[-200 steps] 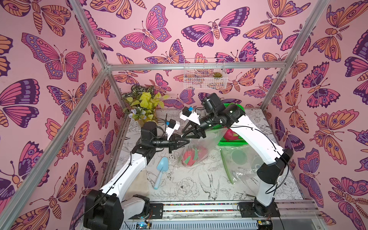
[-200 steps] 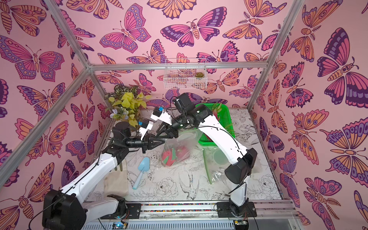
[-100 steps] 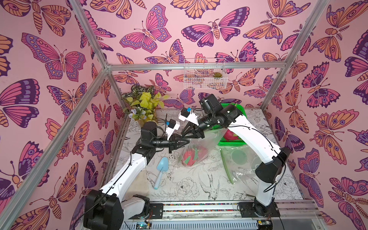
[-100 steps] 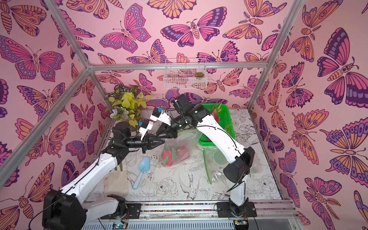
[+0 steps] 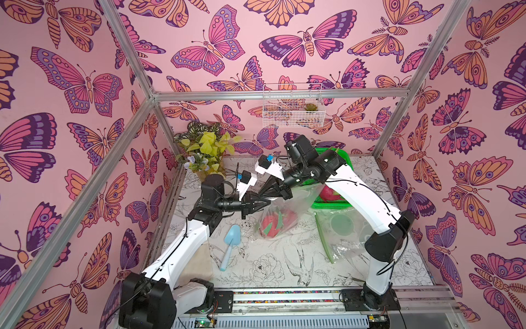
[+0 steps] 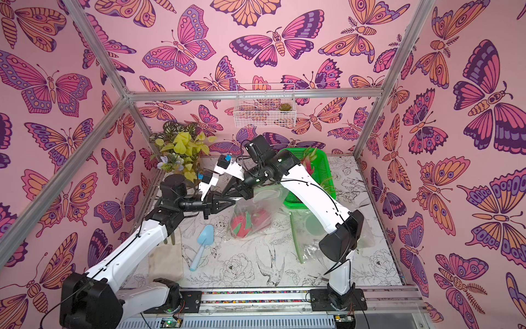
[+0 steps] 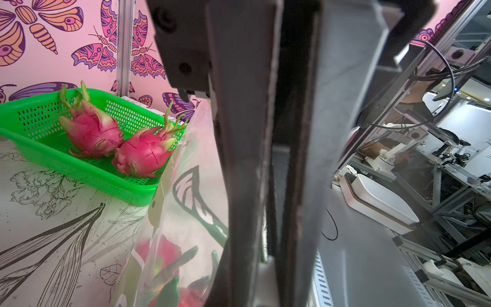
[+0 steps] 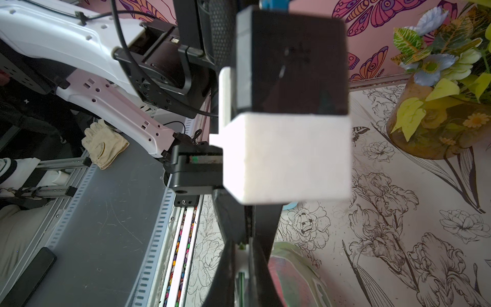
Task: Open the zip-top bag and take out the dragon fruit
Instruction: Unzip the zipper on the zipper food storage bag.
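The clear zip-top bag (image 5: 287,208) (image 6: 263,199) stands mid-table with dragon fruit (image 5: 270,225) (image 6: 242,223) inside. My left gripper (image 5: 266,202) (image 6: 232,202) is shut on the bag's top corner. My right gripper (image 5: 263,195) (image 6: 227,194) meets it tip to tip there. In the right wrist view my right gripper (image 8: 241,265) is shut on the white slider (image 8: 242,255) of the green zip. The left wrist view shows my left gripper (image 7: 269,268) shut, with the bag (image 7: 170,239) beside it. Two more dragon fruits (image 7: 90,130) (image 7: 146,151) lie in the green basket (image 7: 79,170) (image 5: 330,203).
A blue scoop (image 5: 232,236) lies in front of the left arm, with a beige cloth (image 5: 199,265) under that arm. A potted plant (image 5: 207,153) stands at the back left. A second clear bag (image 5: 341,236) with a green zip lies under the right arm. A wire basket (image 5: 293,105) hangs on the back wall.
My right gripper has stayed at the bag's top corner and its jaws have closed there. The left gripper has stayed shut in place.
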Robot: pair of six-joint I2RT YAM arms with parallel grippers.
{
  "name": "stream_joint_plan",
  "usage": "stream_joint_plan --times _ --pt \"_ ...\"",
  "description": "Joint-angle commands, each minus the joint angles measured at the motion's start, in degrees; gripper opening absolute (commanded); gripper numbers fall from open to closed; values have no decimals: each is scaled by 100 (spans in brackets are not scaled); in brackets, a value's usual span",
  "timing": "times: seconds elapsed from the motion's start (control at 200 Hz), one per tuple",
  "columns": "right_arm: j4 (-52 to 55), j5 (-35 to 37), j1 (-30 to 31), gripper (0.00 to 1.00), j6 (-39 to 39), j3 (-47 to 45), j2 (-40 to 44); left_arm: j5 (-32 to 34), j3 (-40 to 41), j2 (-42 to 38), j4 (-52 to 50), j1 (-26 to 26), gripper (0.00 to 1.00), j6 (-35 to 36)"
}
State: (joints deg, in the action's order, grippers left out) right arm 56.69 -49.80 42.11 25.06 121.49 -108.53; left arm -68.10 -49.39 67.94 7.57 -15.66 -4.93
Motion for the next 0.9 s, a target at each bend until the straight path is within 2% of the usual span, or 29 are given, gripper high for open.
stream_joint_plan --times 0.0,0.891 --pt "222 57 19 0 152 -167 142 95 -45 -194 94 26 0 111" --pt "246 419 -456 0 315 -862 756 -196 61 -554 165 118 0 102"
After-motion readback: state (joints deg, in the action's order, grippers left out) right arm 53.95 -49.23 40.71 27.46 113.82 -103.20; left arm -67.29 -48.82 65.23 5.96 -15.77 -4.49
